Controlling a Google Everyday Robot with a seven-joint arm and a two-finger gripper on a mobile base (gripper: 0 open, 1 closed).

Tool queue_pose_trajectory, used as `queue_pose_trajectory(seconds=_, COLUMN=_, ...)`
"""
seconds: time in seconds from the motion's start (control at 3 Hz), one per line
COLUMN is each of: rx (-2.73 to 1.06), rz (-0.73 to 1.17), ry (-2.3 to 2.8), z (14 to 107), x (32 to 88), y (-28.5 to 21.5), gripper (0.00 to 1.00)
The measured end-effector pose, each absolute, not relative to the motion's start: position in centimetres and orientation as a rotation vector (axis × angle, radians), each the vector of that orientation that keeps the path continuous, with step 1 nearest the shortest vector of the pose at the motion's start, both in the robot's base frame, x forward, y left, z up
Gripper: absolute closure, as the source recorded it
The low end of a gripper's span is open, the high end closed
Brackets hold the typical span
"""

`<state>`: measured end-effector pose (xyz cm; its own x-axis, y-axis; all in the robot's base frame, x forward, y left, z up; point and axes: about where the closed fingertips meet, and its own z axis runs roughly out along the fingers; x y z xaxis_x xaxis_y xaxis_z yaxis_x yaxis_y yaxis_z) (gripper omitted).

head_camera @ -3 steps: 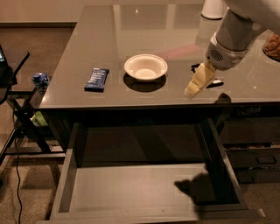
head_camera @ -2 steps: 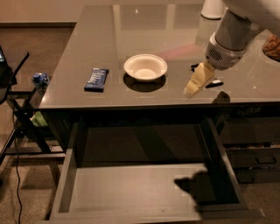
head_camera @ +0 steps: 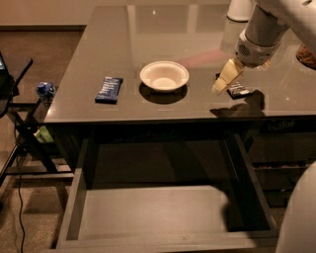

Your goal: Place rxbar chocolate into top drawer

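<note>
The rxbar chocolate (head_camera: 238,90) is a small black-wrapped bar with white lettering, lying on the grey table right of the white bowl (head_camera: 164,75); only part of it shows behind the gripper. My gripper (head_camera: 223,82) hangs over the bar's left end, its cream fingers pointing down at the table beside it. The top drawer (head_camera: 163,213) is pulled open below the table's front edge, wide and grey with low walls, and nothing lies in it.
A dark blue-wrapped bar (head_camera: 108,89) lies left of the bowl. A white cylinder (head_camera: 240,9) stands at the back right, and a brown object (head_camera: 307,55) sits at the right edge. A dark stand (head_camera: 19,123) is left of the table.
</note>
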<state>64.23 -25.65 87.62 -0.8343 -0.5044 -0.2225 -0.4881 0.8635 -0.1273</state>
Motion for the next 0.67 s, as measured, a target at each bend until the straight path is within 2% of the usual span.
queue_pose_trajectory(seconds=0.67, rx=-0.732, rz=-0.046, ry=2.791, z=86.85, x=65.27, y=-25.22, gripper=0.0)
